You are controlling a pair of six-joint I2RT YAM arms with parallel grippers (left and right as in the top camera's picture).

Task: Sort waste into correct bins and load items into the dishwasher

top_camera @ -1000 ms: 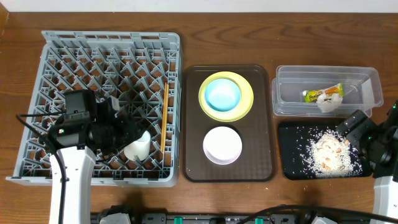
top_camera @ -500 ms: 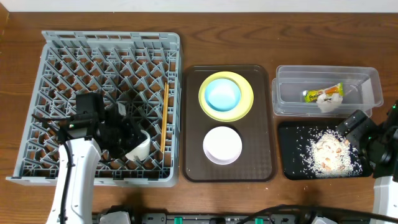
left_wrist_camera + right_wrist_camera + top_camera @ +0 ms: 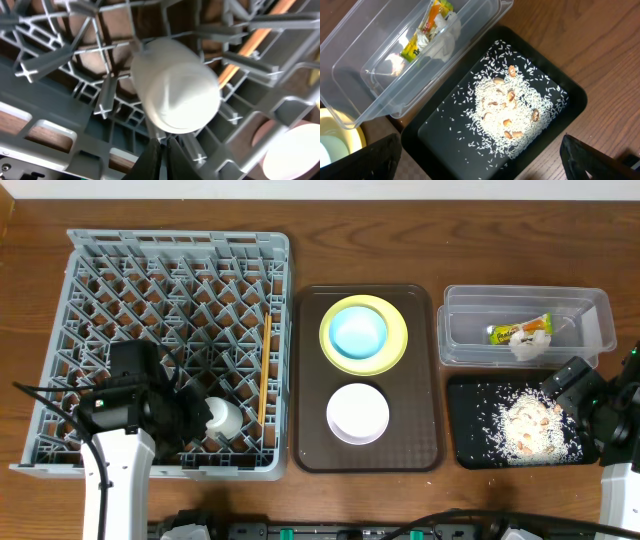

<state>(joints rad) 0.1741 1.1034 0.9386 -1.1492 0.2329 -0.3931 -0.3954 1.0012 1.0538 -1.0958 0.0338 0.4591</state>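
Observation:
The white cup (image 3: 222,418) lies base-up among the pegs at the front of the grey dish rack (image 3: 170,255). In the left wrist view the cup (image 3: 175,85) fills the middle. My left gripper (image 3: 192,420) is shut, its tips (image 3: 161,145) just below the cup's near edge, with nothing visible between them. Two chopsticks (image 3: 265,370) lie in the rack. The blue bowl (image 3: 358,330) sits on the yellow-green plate (image 3: 392,352), with the white bowl (image 3: 358,412) in front. My right gripper (image 3: 585,395) hangs open (image 3: 480,160) over the black tray (image 3: 435,135), which holds rice and scraps (image 3: 507,110).
The brown serving tray (image 3: 310,380) sits between the rack and the bins. The clear tub (image 3: 590,310) at the back right holds the snack wrapper (image 3: 520,330) and the tissue (image 3: 526,346). The black tray (image 3: 465,430) is in front of it.
The cup has gone from tilted to base-up among the pegs. My left arm has drawn back a little to the left and front. The right arm has not moved.

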